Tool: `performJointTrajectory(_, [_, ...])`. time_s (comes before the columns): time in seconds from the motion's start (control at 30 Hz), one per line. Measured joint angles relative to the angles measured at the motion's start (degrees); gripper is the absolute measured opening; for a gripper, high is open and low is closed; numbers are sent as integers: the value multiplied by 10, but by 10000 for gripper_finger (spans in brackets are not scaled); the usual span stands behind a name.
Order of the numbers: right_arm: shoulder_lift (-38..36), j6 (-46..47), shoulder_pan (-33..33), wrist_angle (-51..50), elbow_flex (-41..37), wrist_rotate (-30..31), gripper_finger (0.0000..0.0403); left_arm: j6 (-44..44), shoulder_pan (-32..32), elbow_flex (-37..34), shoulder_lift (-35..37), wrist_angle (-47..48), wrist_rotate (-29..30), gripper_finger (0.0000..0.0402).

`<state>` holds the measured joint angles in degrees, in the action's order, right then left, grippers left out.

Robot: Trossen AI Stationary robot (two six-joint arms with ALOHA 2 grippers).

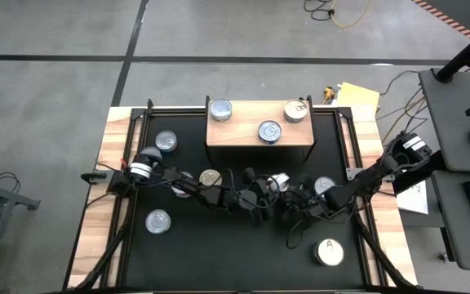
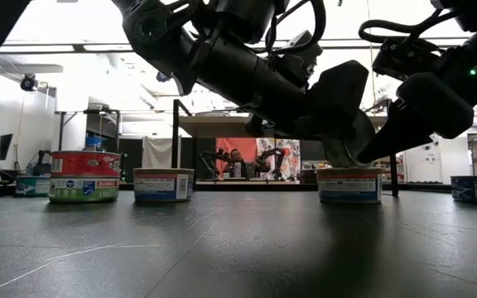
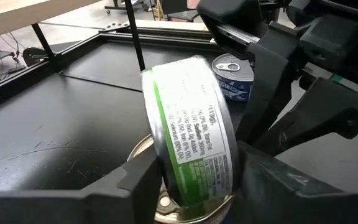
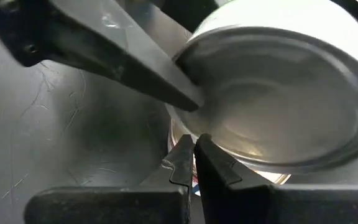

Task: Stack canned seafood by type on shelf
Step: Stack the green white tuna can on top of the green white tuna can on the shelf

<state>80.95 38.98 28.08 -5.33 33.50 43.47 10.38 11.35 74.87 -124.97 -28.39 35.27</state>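
The shelf (image 1: pixel 259 145) stands at the table's far middle and carries three cans (image 1: pixel 220 109) (image 1: pixel 270 131) (image 1: pixel 297 110). A green-labelled can (image 3: pixel 191 130) stands tilted on its edge at the table's middle. Its lower rim rests on a gold-topped can (image 3: pixel 166 211). My left gripper (image 3: pixel 194 180) is shut on the green-labelled can (image 1: pixel 278 180). My right gripper (image 4: pixel 194 149), shut, meets the same can from the table's right. Other cans lie around: silver-topped ones (image 1: pixel 166 141) (image 1: pixel 157 220) (image 1: pixel 325 186), a gold-topped one (image 1: pixel 210 177) and a white-topped one marked "A" (image 1: pixel 329 251). My left gripper pinches the green-labelled can across its two flat ends (image 3: pixel 151 155), one finger (image 3: pixel 135 180) on each side. The fingers come nearly level from the table's left. The can stands on edge, tilted, its label wall facing the wrist and its lower rim on the gold-topped can beneath. My right gripper has its shut fingertips (image 4: pixel 185 152) against the can's flat silver end (image 4: pixel 247 118), near its lower rim. They come slanting down from the table's right. The other arm's finger (image 4: pixel 135 59) lies on the same end, near the rim.
Both arms crowd the table's middle, with cables looping around them (image 1: pixel 300 220). A blue-labelled can (image 3: pixel 232 74) sits just beyond the held one. The black tabletop has wooden edges left (image 1: pixel 96 204) and right. Another set of robot arms stands in the room behind (image 2: pixel 237 164).
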Motion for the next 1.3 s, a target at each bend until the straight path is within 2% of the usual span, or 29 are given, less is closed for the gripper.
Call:
performJointTrajectory(0.07, [-8, 0, 1, -3, 0, -1, 9, -6, 0, 0, 0, 0, 1, 130])
performJointTrajectory(0.4, [-89, -1, 46, -8, 0, -17, 9, -9, 2, -18, 29, 21, 2, 128])
performJointTrajectory(0.57, [-116, -14, 74, 0, 0, -9, 9, -7, 13, -70, 106, 3, 2, 128])
performJointTrajectory(0.73, [-116, -63, 98, 16, 14, 31, 9, 9, 30, -167, 222, -51, -12, 128])
performJointTrajectory(0.9, [-111, -170, 108, 31, 44, 61, 9, 121, 32, -288, 335, -165, -139, 128])
performJointTrajectory(1.03, [-111, -292, 108, 48, 78, 61, 9, 251, 32, -359, 402, -206, -192, 128])
performJointTrajectory(1.13, [-111, -404, 108, 60, 100, 62, 9, 369, 32, -392, 435, -207, -200, 128])
performJointTrajectory(1.3, [-108, -637, 109, 109, 124, 49, 9, 499, 33, -425, 455, -264, -288, 128])
